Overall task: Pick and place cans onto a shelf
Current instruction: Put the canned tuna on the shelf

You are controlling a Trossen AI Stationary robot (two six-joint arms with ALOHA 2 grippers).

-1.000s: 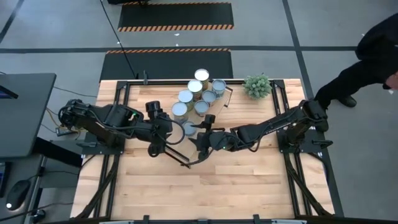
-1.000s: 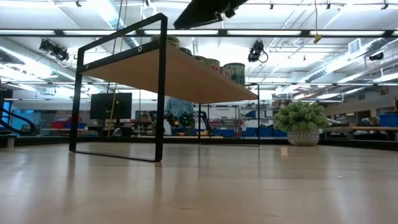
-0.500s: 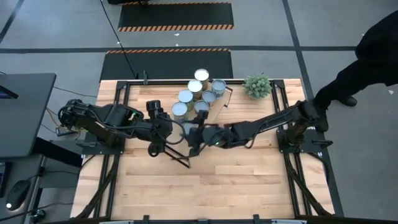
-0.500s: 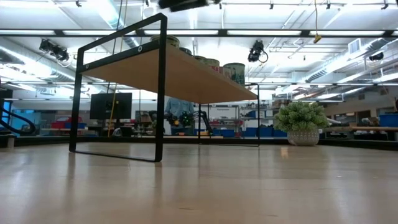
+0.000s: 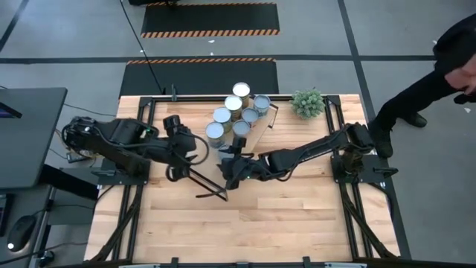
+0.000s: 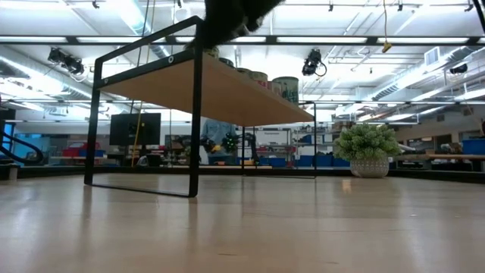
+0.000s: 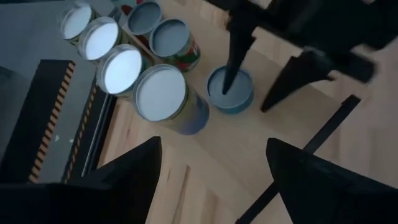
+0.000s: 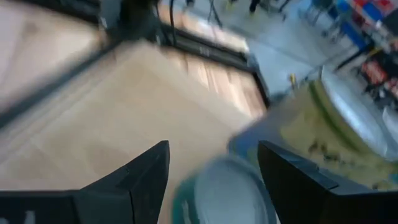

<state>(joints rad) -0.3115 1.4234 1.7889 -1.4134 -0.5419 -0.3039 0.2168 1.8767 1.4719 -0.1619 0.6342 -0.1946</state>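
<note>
Several cans [image 5: 238,112] with silver-white tops stand on the far end of the light-wood shelf [image 6: 227,91], which rests on black frame legs [image 6: 197,114]. They also show in the left wrist view [image 7: 124,68]. One small bluish can [image 7: 230,90] stands apart from them on the wood. My right gripper [image 5: 229,165] is open over this can [image 8: 217,199], its fingers wide apart. My left gripper [image 5: 186,152] is open and empty, to the left of the can, and shows in its own wrist view [image 7: 211,180]. My right gripper comes at the small bluish can from above, slanting from the table's right. One fingertip [image 7: 227,84] shows in front of the can's top and the other [image 7: 267,106] beside its wall. I cannot tell whether either touches it.
A potted plant [image 5: 307,103] stands at the table's far right, also in the low view [image 6: 367,152]. A person in dark clothes [image 5: 431,82] stands beyond the table's right edge. Bare tabletop lies toward the near edge [image 5: 245,231].
My right gripper has gone toward the table's left and down over the small bluish can. My left gripper has drawn back toward the table's left edge, away from that can. The cans on the shelf have not moved.
</note>
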